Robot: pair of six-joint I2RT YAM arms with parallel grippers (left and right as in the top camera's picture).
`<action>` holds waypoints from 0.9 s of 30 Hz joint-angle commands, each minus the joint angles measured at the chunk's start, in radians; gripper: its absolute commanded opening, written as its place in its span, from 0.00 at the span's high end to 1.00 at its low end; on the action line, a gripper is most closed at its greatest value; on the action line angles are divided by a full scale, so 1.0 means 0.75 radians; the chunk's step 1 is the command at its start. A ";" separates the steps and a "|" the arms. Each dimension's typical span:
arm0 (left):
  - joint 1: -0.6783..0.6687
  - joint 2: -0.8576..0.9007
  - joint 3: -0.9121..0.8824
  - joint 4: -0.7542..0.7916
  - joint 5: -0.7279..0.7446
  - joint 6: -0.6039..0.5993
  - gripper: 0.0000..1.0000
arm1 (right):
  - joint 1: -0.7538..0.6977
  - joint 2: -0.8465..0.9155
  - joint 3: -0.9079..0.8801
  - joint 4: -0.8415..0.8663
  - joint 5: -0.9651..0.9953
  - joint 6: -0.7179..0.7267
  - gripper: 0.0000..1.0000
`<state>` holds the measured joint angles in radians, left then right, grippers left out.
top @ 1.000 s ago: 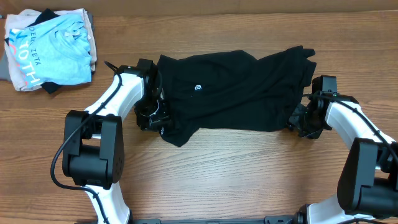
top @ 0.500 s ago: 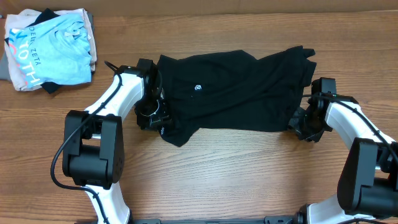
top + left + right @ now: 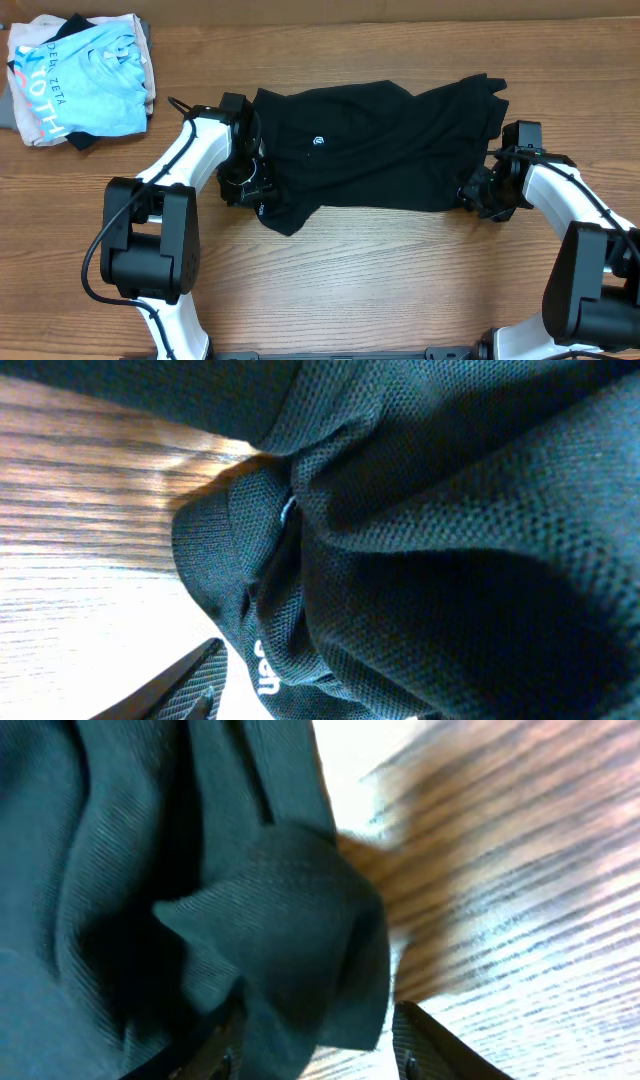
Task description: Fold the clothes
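Note:
The black T-shirt [image 3: 380, 150] lies spread across the middle of the wooden table, its small white logo [image 3: 317, 142] facing up. My left gripper [image 3: 252, 192] is at the shirt's lower left edge. In the left wrist view [image 3: 300, 700] one finger shows at the lower left and bunched black fabric [image 3: 430, 560] fills the space beside it; the other finger is hidden. My right gripper [image 3: 478, 200] is at the shirt's lower right corner. In the right wrist view [image 3: 315, 1045] both fingers are spread, with a folded corner of fabric [image 3: 290, 920] between them.
A pile of clothes topped by a light blue shirt with white lettering [image 3: 85, 80] sits at the far left corner. Bare wooden table [image 3: 380, 280] lies in front of the black shirt.
My right gripper has shifted slightly left, closer onto the shirt's corner. The left arm and the shirt have not visibly moved.

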<state>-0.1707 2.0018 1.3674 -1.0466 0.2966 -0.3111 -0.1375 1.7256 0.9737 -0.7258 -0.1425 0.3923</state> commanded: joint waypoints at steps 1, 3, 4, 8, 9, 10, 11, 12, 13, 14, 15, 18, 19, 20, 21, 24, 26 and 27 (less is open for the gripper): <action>-0.009 0.016 -0.007 0.002 0.010 0.006 0.38 | -0.010 0.004 -0.028 0.026 -0.010 -0.001 0.55; -0.009 0.016 -0.007 0.005 0.010 0.007 0.38 | -0.010 0.004 -0.047 0.051 -0.010 -0.001 0.59; -0.009 0.016 -0.007 0.006 0.010 0.006 0.37 | -0.010 0.004 -0.059 0.069 -0.011 -0.001 0.61; -0.009 0.016 -0.007 0.005 0.010 0.006 0.37 | -0.010 0.004 -0.092 0.110 -0.006 -0.001 0.70; -0.009 0.016 -0.007 0.005 0.010 0.007 0.37 | -0.010 0.004 -0.092 0.109 -0.005 0.000 0.73; -0.009 0.016 -0.007 0.005 0.010 0.006 0.38 | -0.010 0.004 -0.092 0.111 -0.006 0.000 0.77; -0.009 0.016 -0.007 0.005 0.010 0.006 0.41 | -0.010 0.004 -0.091 0.115 -0.006 0.000 0.82; -0.009 0.016 -0.007 0.005 0.010 0.006 0.46 | -0.011 0.004 -0.087 0.116 -0.006 0.001 0.87; -0.008 0.016 -0.007 0.004 0.010 0.006 0.57 | -0.013 0.004 -0.080 0.115 -0.006 0.001 0.92; -0.009 0.016 -0.007 0.002 0.010 0.006 0.66 | -0.013 0.004 -0.068 0.109 -0.007 0.002 0.96; -0.008 0.016 -0.007 -0.001 0.010 0.006 0.73 | -0.013 0.002 -0.051 0.092 -0.007 0.006 0.96; -0.007 0.016 0.009 -0.035 0.011 0.006 0.96 | -0.013 -0.003 0.028 0.007 -0.006 0.005 0.96; -0.005 0.016 0.019 -0.051 0.011 0.006 0.96 | -0.013 -0.004 0.067 -0.038 0.000 0.005 0.96; -0.001 0.015 0.034 -0.077 0.010 0.007 0.96 | -0.013 -0.004 0.104 -0.081 0.011 0.005 0.96; 0.005 0.013 0.051 -0.106 0.009 0.007 0.96 | -0.013 -0.004 0.155 -0.142 0.029 0.005 0.96; 0.026 -0.011 0.096 -0.184 -0.025 0.006 0.96 | -0.013 -0.004 0.301 -0.332 0.105 0.005 0.96; 0.039 -0.043 0.123 -0.232 -0.089 -0.004 0.96 | -0.013 -0.004 0.393 -0.456 0.155 0.005 0.96; 0.042 -0.067 0.138 -0.259 -0.132 -0.024 0.96 | -0.013 -0.004 0.434 -0.511 0.170 0.005 0.96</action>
<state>-0.1581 2.0010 1.4235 -1.2095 0.2768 -0.3115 -0.1432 1.7271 1.2076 -1.0508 -0.0891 0.3931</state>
